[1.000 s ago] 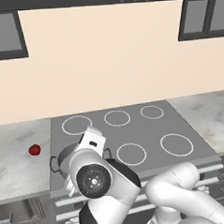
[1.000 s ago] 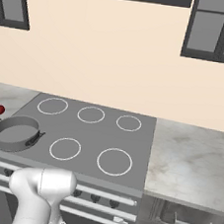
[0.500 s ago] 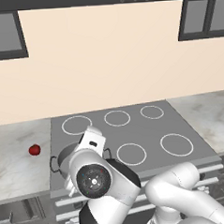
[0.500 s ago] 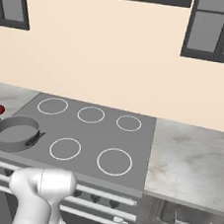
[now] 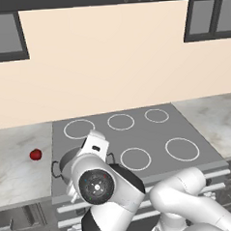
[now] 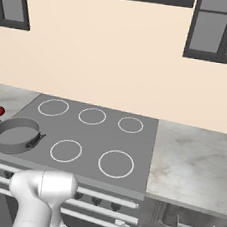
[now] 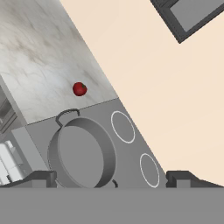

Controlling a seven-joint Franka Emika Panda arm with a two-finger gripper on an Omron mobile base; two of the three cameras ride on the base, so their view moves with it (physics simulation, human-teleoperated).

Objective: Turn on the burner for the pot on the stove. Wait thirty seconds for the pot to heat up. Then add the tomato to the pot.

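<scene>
End effector [image 7: 109, 179] spread above empty grey pot [image 7: 81, 153]

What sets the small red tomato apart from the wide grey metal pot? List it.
The small round red tomato is solid and far smaller; the wide grey metal pot is open, empty and has loop handles. The tomato lies on the marble counter, the pot on the grey stove. Both are untouched.

Pot [image 7: 81, 153] matt grey metal; stove [image 6: 131, 148] smooth matt; counter [image 6: 195, 161] marble-look; tomato [image 7: 79, 89] glossy.
</scene>
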